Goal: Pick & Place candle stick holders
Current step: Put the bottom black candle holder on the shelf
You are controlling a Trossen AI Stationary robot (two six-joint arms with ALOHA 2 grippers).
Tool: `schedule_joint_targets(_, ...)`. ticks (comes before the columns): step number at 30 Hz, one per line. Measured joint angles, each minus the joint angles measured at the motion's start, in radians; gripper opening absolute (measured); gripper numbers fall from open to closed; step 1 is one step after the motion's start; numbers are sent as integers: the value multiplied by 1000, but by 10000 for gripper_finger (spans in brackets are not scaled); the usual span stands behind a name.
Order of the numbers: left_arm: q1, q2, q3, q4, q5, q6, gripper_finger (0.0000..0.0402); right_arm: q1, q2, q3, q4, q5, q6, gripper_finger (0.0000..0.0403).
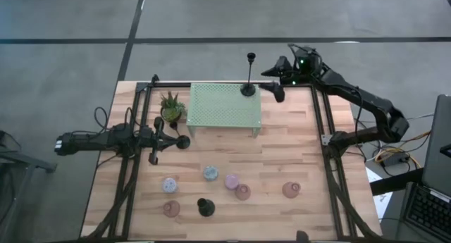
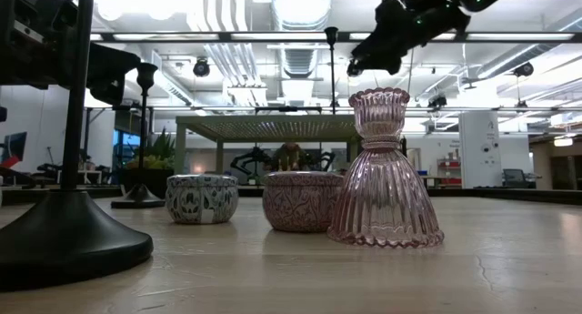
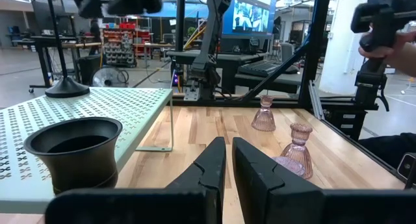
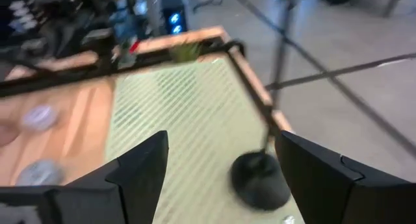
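One tall black candlestick [image 1: 248, 88] stands by its round base on the far right corner of the mint-green shelf [image 1: 224, 108]. My right gripper [image 1: 278, 90] hangs open just right of it; in the right wrist view its fingers [image 4: 221, 143] stand wide apart of the base [image 4: 260, 180] without touching. A second black candlestick [image 1: 184, 141] stands on the table beside my left gripper [image 1: 173, 140], which is shut and empty [image 3: 229, 149]; its top cup [image 3: 73, 146] shows close by. A third candlestick [image 1: 204, 208] stands near the front edge among several short holders [image 1: 211, 173].
A small potted plant [image 1: 171, 108] stands at the shelf's left end. Pink glass holders [image 1: 291, 190] [image 1: 242, 192] [image 1: 171, 208] and round cups [image 1: 170, 184] [image 1: 232, 180] are spread over the near half of the table. A black frame [image 1: 325, 123] runs along both table sides.
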Motion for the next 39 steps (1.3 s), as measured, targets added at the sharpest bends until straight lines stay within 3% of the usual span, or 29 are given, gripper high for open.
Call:
schedule_joint_targets(9, 0, 0, 0, 0, 0, 0, 35, 113, -71, -96, -5, -142, -9, 268)
schedule_joint_targets(15, 0, 0, 0, 0, 0, 0, 35, 288, -92, -151, 19, -149, -4, 260)
schedule_joint_targets(24, 0, 0, 0, 0, 0, 0, 35, 579, -37, -231, 306, -141, 120, 256)
schedule_joint_targets(34, 0, 0, 0, 0, 0, 0, 35, 835, 86, -266, 538, 125, 142, 251)
schedule_joint_targets(39, 0, 0, 0, 0, 0, 0, 35, 934, 228, -238, 648, 279, 144, 249)
